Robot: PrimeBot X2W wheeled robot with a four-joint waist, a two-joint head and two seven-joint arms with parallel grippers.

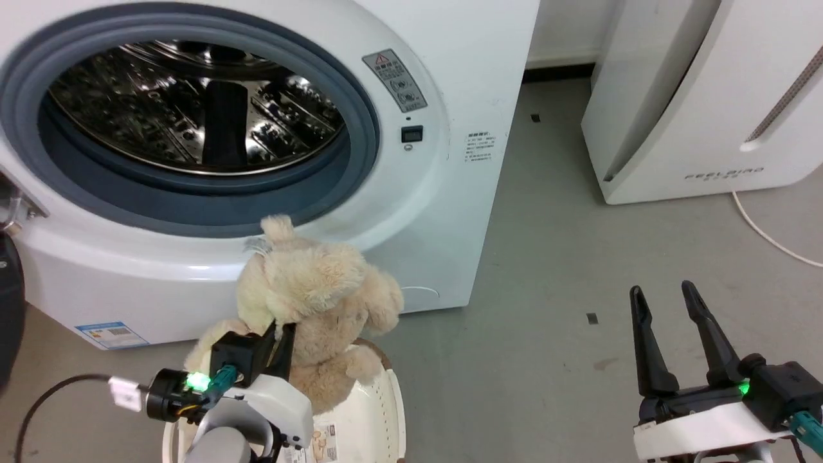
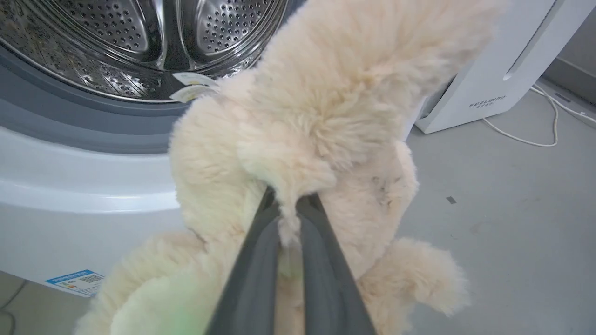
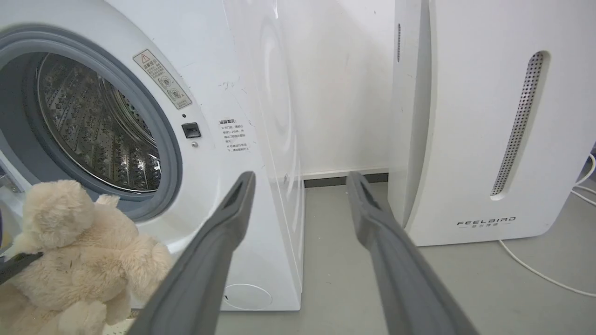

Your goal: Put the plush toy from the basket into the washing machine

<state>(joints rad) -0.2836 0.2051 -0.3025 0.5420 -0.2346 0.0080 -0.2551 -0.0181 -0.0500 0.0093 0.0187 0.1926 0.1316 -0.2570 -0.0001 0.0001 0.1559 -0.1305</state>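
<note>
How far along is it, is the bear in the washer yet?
Not yet. Done: the left gripper is shut on the toy, and the washer stands open. In hand: the toy hangs over the basket, below the drum. Left: carry it into the drum and release. The right gripper is open, empty.

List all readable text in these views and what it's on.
"FEELBIRD": on the white appliance right of the washer.
Red triangle sign: on the warning sticker on the washer front; its text is too small to read.
Too small to read: the printed notice near that sticker.
Blurred: the blue label low on the washer front.
Unreadable: the floor label in the basket.
</note>
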